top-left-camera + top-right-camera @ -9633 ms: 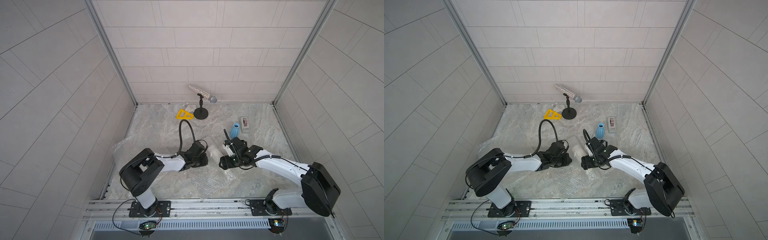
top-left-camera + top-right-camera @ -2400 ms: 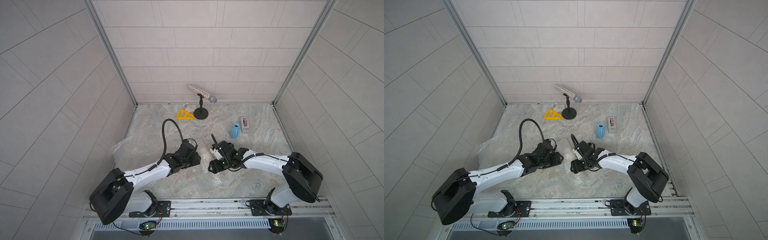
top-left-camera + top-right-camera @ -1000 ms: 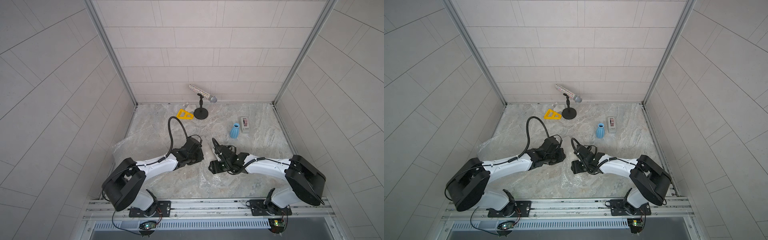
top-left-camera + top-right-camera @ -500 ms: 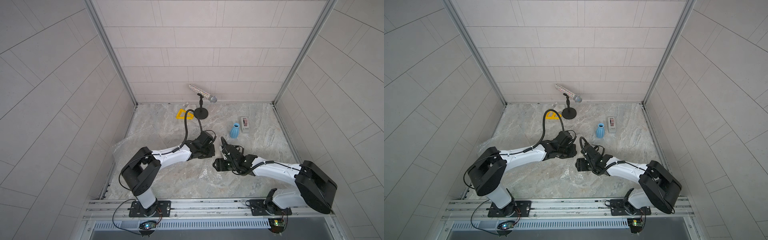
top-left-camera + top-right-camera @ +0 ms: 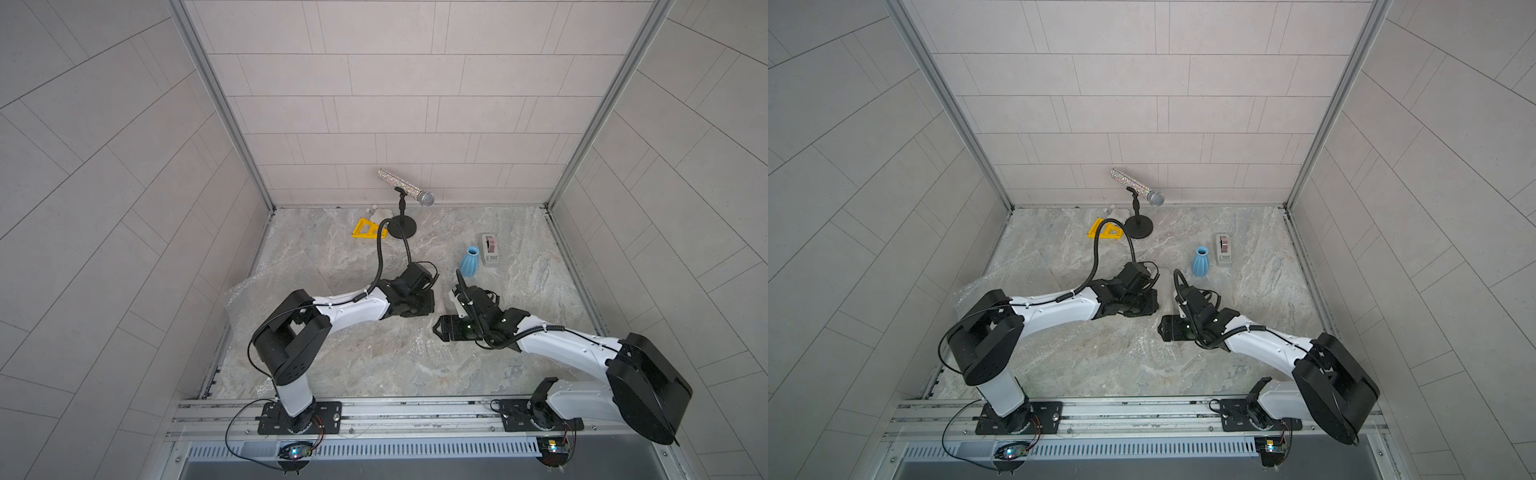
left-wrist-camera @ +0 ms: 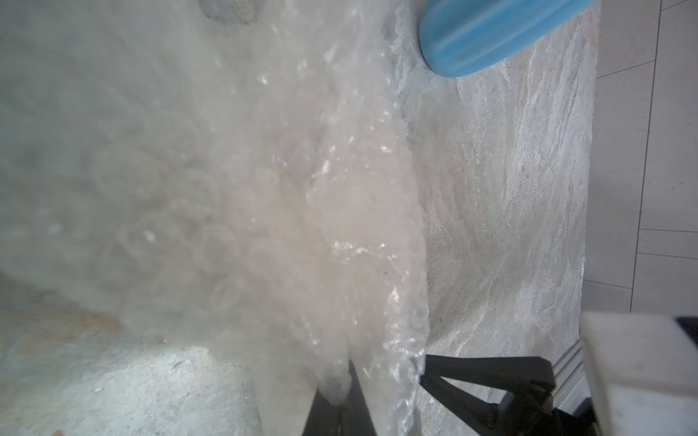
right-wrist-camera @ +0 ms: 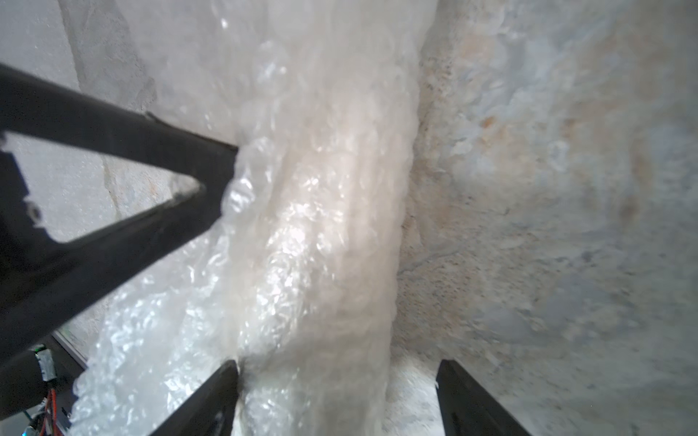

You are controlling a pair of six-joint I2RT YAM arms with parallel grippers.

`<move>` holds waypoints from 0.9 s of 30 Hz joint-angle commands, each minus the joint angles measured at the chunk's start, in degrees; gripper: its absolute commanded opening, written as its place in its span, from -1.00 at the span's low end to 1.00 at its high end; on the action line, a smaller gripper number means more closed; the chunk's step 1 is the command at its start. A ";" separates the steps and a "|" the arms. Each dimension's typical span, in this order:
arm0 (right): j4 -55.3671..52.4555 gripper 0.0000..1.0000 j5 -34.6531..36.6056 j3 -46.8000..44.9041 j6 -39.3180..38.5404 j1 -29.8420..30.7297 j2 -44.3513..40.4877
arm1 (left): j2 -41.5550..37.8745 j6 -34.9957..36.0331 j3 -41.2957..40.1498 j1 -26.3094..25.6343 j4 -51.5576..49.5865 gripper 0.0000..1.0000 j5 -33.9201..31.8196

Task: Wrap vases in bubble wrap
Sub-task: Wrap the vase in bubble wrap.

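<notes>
Pinching left gripper (image 6: 336, 381): jaws shut on a fold of bubble wrap (image 6: 264, 188), close to the table in the left wrist view.
Right gripper (image 7: 336, 377): jaws spread wide. One finger (image 7: 219, 392) touches the wrapped roll and the other stands clear of it, so nothing is clamped.
White vase (image 7: 325, 226): a pale roll under the wrap, on the table between the two grippers. Its ribs and rim cannot be made out.
Bubble wrap, rest of sheet: bunched round that roll. More of it lies crinkled toward the left wall in both top views.
Blue vase (image 5: 469, 262): upright and uncovered, just beyond the right gripper on the far side and near the edge of the wrap. Whether they touch cannot be told.
Tape dispenser (image 5: 489, 249): just beside the blue vase, on its far right.
Microphone (image 5: 405, 189): tilted on a black stand near the far wall.
Yellow triangle (image 5: 365, 228): flat on the table, just left of the stand.
Table (image 5: 374, 361): grey marbled top, bare at the near edge.
</notes>
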 commanded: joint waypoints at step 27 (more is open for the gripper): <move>-4.20 0.72 -11.34 22.81 -5.62 -13.98 18.12 | 1.86 -1.68 -1.25 -0.40 5.68 -1.00 0.43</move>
